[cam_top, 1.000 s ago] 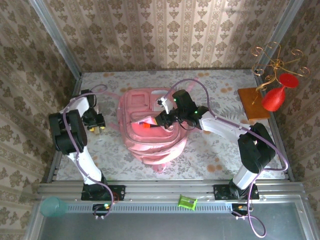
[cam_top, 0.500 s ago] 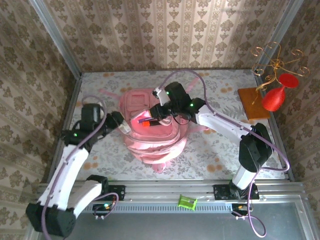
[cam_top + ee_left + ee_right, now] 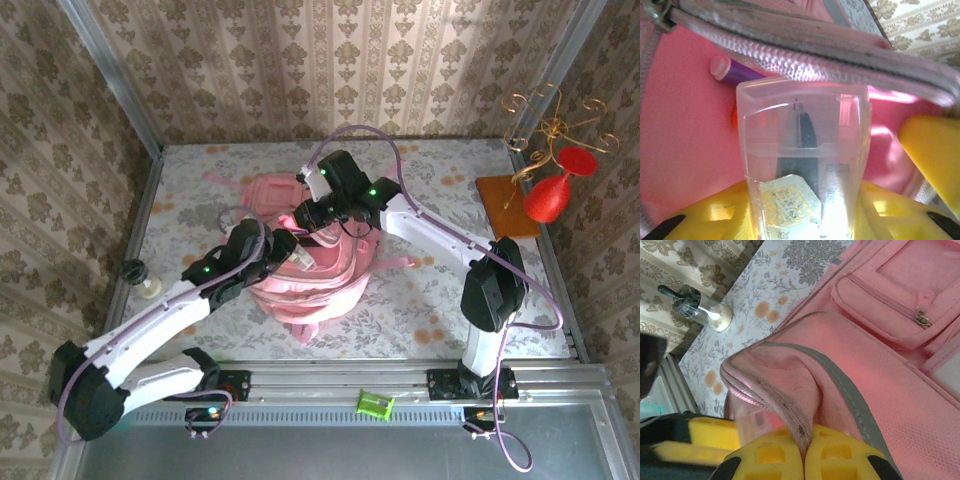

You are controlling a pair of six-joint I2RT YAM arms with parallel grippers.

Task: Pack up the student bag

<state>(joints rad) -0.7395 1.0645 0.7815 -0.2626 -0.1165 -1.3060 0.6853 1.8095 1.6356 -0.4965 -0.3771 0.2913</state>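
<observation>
1. The left tool (image 3: 805,215) is the nearer one to the arm bases. It is closed to a middle width on a clear case (image 3: 802,150), which stands out forward between its yellow fingers (image 3: 715,220). Something dark and thin and a patterned card show inside the case; what they are cannot be told.
2. The long axis of the clear case runs straight away from the left tool, and its free end is just at the mouth of the student bag (image 3: 320,270). In the left wrist view the zip edge of the mouth crosses just above the end of the case.
3. The student bag lies flat in the middle of the surface (image 3: 430,300), between the two tools, with its long axis roughly from near to far. Inside the opening, a purple pen (image 3: 735,75) with a pale cap lies beyond the case.
4. On the far side of the mouth, the right tool (image 3: 805,450) is fully closed on the rim fabric of the bag and holds it lifted, so the opening faces the left tool.
5. Judgement: the coming move belongs to the left arm, a push along the axis of the case, under the lifted rim.
</observation>
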